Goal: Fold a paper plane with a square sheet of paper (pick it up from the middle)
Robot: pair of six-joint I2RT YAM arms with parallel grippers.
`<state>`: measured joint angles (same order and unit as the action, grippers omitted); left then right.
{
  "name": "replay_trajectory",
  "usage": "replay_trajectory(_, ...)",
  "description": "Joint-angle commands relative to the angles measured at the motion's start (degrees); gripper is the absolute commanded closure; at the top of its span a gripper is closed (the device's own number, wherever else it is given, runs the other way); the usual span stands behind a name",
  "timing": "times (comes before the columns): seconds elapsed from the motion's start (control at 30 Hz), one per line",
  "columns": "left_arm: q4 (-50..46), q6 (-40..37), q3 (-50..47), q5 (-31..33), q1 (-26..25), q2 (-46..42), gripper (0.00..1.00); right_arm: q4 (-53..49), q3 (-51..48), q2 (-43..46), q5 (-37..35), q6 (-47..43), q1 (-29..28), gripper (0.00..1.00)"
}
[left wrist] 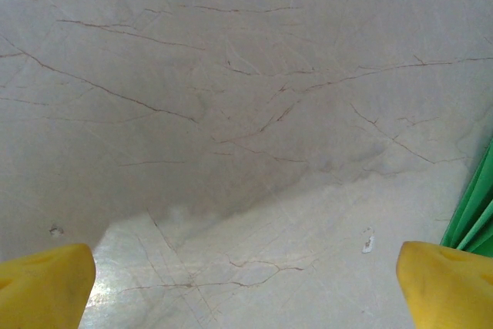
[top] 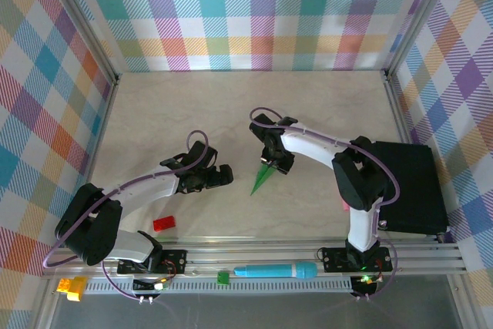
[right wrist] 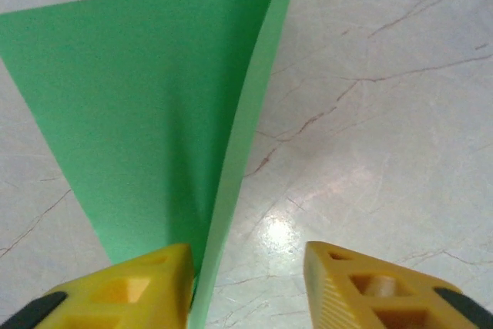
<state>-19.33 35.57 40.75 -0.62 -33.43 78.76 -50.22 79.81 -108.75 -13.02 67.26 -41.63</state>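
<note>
On the table (top: 154,105): one paper plane (top: 262,179) mid-table; one red block (top: 163,223) near-left.

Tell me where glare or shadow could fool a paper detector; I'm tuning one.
Top external: even light, the paper plane crisp on the table. Left wrist: a broad shadow darkens the upper table, brighter below; the yellow jaws are blurred. Right wrist: one small glare spot on the table beside the plane.
</note>
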Motion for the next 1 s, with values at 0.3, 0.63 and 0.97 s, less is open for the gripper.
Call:
replay_trajectory(0.3, -0.3, 0.9, 0.9, -0.2, 1.1, -2.0, 0.0, -0.2, -2.0, 3.3, -2.8, 0.7, -0.3, 0.97)
replay_trajectory(0.63, -1.7, 3.5, -0.8, -1.0, 8.0, -9.5, 0.0, 7.0, 4.0, 7.5, 4.0, -17.3, -0.3, 1.0)
replay_trajectory(0.97, 1.2, 7.6, -1.3, -4.4, 11.7, -11.7, 0.0, 18.2, 3.7, 4.6, 22.3, -29.1, -0.3, 1.0)
